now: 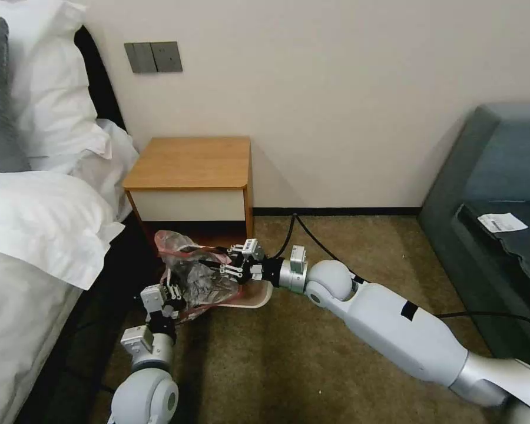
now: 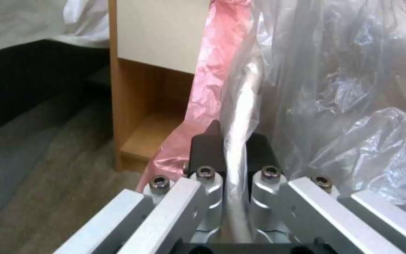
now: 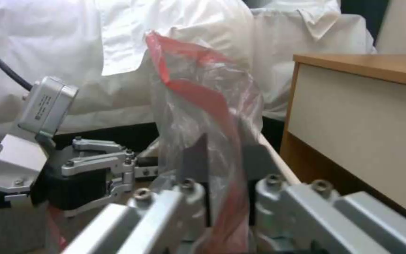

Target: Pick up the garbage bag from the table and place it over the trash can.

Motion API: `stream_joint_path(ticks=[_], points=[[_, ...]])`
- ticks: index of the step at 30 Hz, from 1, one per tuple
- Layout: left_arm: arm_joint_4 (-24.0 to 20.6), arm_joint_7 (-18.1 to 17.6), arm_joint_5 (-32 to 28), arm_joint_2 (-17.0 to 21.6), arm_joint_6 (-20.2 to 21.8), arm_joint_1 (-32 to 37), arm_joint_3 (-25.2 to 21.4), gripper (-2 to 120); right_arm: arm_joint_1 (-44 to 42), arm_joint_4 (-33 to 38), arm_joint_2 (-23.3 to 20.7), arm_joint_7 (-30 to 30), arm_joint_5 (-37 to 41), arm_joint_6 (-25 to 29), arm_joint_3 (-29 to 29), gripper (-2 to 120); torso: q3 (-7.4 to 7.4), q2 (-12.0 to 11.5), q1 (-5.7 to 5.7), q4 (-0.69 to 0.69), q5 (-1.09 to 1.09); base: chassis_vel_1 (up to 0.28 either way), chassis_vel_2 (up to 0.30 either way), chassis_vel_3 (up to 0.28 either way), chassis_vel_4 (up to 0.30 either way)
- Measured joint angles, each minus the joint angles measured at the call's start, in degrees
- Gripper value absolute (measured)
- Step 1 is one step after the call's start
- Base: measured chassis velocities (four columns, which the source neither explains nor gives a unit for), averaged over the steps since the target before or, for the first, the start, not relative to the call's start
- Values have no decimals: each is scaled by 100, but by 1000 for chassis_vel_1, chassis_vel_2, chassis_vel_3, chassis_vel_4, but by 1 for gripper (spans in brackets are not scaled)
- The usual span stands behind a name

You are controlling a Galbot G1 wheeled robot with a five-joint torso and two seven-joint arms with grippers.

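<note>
The garbage bag [image 1: 197, 277] sits over the trash can [image 1: 254, 298] on the floor, just in front of the table [image 1: 189, 171]. The left gripper pinches it and the right gripper is closing on it from opposite sides. The left gripper [image 1: 172, 292] is squeezed tight and the right gripper [image 1: 232, 263] is still closing on the bag's plastic at the can's rim.

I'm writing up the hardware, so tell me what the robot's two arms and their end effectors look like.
Both arms have glossy white shells with silver metal joints. The right arm bears a black patch; a black cable trails beside it. Each end effector, left and right, has silver linkage bars with hex bolts, black fingers and a small grey wrist camera.
</note>
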Motion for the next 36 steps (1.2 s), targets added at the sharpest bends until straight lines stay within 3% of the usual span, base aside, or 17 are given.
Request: stream_joint_path(ticks=[4,17,36], points=[[-2,-2,0,-16,0,0,-5,2,-2,-4,7,13,-10,17,9,0,0,0,0,0,0,0,0,0,0],[-9,-22,-6,-34,8,-24,-36,2,-7,30,17,188,-53,106,55,0,0,0,0,0,0,0,0,0,0],[-106,-18,-23,-95,-219,303,-316,2,-406,164,-363,468,-235,330,761,0,0,0,0,1,1,0,0,0,0]])
